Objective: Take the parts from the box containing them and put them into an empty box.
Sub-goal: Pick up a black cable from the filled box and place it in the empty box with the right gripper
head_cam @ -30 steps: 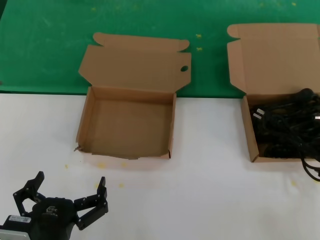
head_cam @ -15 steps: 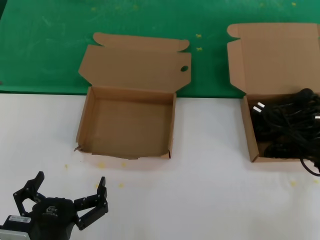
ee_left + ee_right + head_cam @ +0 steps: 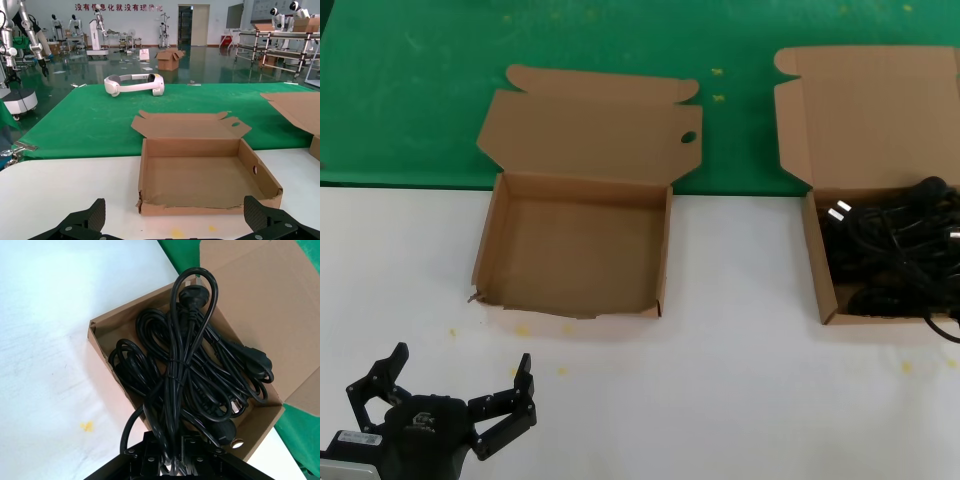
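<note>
Cords (image 3: 185, 375) lay tangled in the full box (image 3: 817, 262) at 3 o'clock on the white table (image 3: 740, 380). One bundle ran up into the right gripper (image 3: 172, 457), which was clamped on it just above the box. At 7 o'clock, nearest, the left gripper (image 3: 455, 385) hovered with fingers apart. Beyond it, at 11 o'clock, the empty box (image 3: 485, 250) sat lid up against the green mat (image 3: 410, 90).

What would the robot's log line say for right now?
left hand: open, parked before empty box | right hand: shut on cord bundle at full box | empty box: nothing inside
</note>
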Controlling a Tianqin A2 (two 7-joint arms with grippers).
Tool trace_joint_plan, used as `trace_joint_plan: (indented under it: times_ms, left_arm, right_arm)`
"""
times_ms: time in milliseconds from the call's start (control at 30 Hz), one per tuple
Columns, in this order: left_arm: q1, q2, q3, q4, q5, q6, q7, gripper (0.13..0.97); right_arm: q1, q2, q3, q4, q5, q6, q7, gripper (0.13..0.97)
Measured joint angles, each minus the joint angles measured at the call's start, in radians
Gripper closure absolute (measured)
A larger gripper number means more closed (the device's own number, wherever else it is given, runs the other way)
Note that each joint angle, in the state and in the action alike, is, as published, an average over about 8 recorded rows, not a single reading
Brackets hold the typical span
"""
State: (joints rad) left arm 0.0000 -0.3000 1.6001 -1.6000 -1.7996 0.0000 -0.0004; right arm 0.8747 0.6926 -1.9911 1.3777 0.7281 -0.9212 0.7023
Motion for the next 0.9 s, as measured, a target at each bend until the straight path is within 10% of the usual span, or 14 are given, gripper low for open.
trace_joint_plan:
  times_ms: [900]
  left_arm:
    - [0.0,0.0,0.0,0.0,0.0,0.0,0.0,0.132]
  right_arm:
    - [-0.049,-0.086,0.191,0.39,-0.153,-0.222,0.072,0.909]
